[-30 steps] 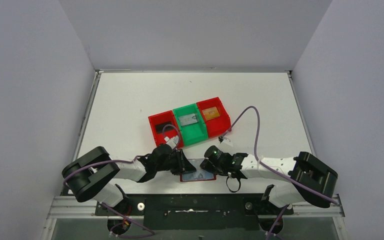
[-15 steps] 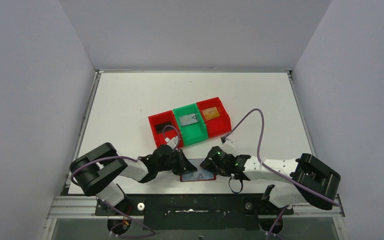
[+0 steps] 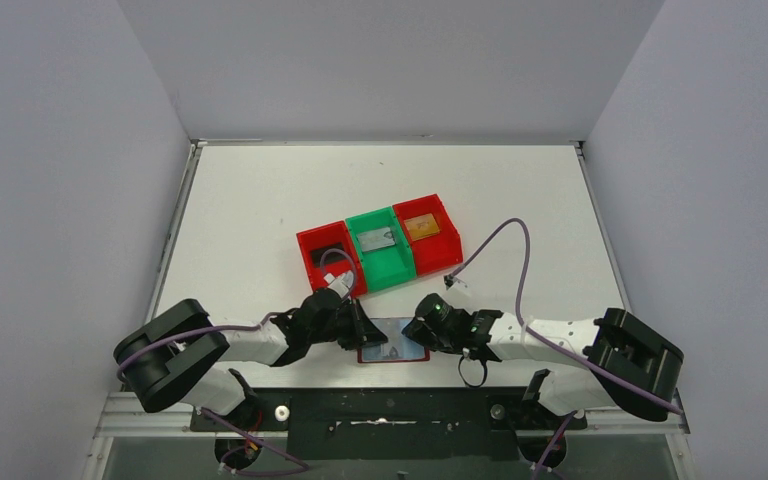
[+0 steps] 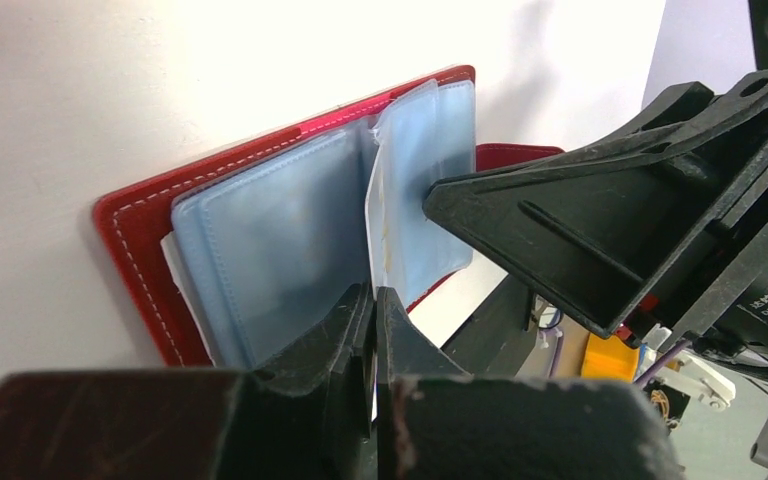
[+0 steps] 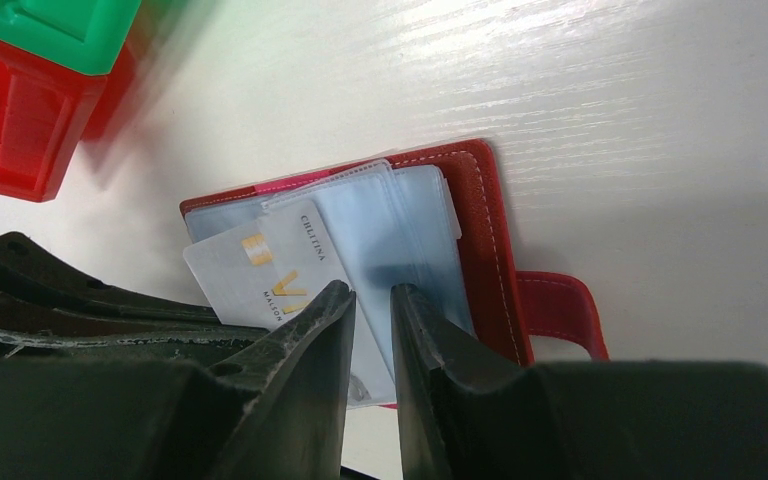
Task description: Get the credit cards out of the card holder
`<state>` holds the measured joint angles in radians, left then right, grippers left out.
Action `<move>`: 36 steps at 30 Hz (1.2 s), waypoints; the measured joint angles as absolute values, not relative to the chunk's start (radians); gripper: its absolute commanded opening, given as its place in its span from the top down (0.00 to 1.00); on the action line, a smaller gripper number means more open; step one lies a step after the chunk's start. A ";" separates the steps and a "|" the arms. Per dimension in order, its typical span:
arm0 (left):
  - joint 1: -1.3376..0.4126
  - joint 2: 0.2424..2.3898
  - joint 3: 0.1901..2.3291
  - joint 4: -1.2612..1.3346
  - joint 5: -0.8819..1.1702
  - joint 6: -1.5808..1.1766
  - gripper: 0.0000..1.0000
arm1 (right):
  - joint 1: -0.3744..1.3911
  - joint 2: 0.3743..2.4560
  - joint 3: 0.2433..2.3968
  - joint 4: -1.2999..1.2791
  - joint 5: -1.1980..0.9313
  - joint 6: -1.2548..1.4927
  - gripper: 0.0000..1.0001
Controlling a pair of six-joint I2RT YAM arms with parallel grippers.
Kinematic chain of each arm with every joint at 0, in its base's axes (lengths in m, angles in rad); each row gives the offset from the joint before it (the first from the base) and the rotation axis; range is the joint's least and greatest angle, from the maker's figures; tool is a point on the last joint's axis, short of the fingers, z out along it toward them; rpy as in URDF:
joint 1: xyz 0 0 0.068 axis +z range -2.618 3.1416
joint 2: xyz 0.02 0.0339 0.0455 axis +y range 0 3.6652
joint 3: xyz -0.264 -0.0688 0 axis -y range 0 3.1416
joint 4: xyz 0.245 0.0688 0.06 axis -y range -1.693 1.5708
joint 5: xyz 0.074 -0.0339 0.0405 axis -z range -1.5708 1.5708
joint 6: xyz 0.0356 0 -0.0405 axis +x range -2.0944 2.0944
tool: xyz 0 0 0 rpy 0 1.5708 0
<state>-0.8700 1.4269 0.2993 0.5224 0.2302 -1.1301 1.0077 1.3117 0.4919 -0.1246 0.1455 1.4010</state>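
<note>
Three credit cards point(image 3: 377, 240) were found already laid in the bins point(image 3: 390, 268), while the card holder point(image 3: 395, 347) lay open at the table's point(image 3: 260, 200) near edge, pressed by the slightly parted right gripper point(image 5: 372, 300), a pale card point(image 5: 260, 265) judged still to be drawn out being pinched by the closed left gripper point(image 4: 373, 310).

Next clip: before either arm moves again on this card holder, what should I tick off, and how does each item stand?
1. The card holder lies open, pockets up: ok.
2. The left gripper is shut on a pale card: ok, by the look of it.
3. A silver-grey card shows inside the holder: ok.
4. The right gripper has hold of that card: cannot tell; its jaws stand slightly apart over the pockets.
5. The red and green bins are in place beyond the holder: ok.
</note>
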 measured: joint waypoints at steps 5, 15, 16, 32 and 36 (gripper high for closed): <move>-0.867 1.404 0.299 0.490 0.231 -1.116 1.00 | 1.008 1.308 0.493 -0.136 0.150 1.403 0.77; -0.829 1.243 0.336 0.272 0.202 -1.036 1.00 | 1.008 1.259 0.509 -0.228 0.187 1.333 0.74; -0.823 1.231 0.339 0.255 0.198 -1.031 1.00 | 1.008 1.254 0.509 -0.227 0.187 1.324 0.74; -0.785 0.965 0.355 -0.004 0.084 -0.990 1.00 | 1.047 1.436 0.676 -0.054 0.093 1.130 0.72; -0.778 0.907 0.352 -0.023 0.064 -0.991 1.00 | 1.053 1.514 0.710 -0.085 0.088 1.132 0.72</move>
<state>-0.7784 0.9073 0.3519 -0.0235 0.0643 -0.9913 1.0527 1.5143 0.7105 -0.0853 0.0879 1.1316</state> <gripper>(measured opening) 0.018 0.277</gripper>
